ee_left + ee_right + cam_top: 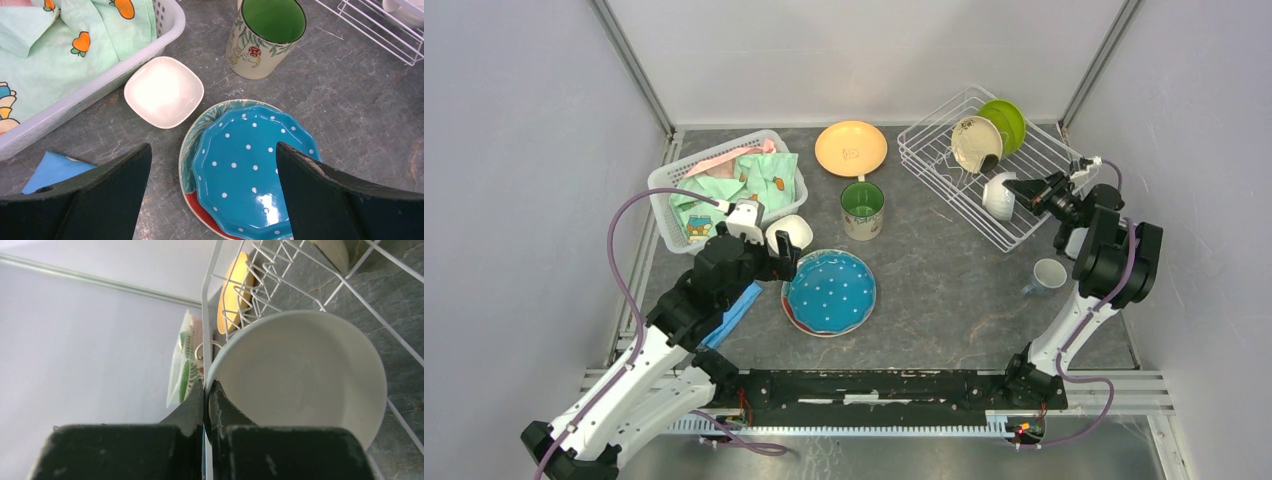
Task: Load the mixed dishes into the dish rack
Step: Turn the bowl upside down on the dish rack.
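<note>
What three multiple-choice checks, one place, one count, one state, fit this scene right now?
1. Where is the orange plate? A. on the table, between the clothes basket and the dish rack; B. inside the rack; C. in the basket.
2. How many plates stand in the rack? A. none; B. four; C. two.
3. The right pincer is: A. wide open; B. shut on the white bowl's rim; C. shut on the orange plate.
Key: 1 A, it lies flat on bare tabletop; 2 C, the cream plate and the lime-green plate stand on edge there; 3 B, the right wrist view shows it pinching that rim.
</note>
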Available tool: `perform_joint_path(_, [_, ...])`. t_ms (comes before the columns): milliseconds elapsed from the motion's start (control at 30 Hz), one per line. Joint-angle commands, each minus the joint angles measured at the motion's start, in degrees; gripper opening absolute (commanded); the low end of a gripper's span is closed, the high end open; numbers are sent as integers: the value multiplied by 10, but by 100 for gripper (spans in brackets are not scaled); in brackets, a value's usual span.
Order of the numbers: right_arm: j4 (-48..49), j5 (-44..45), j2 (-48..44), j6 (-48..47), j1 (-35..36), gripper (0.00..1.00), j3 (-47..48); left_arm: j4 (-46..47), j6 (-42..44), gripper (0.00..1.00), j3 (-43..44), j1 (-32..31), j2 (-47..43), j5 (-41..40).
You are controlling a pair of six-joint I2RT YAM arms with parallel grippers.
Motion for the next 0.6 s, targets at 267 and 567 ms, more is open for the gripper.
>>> perform_joint_path(267, [552,35,136,468,9,0,-41,21,18,100,1,-2,14,15])
perform_joint_path(567, [453,20,121,375,3,5,-66,18,17,100,0,-2,10,-6])
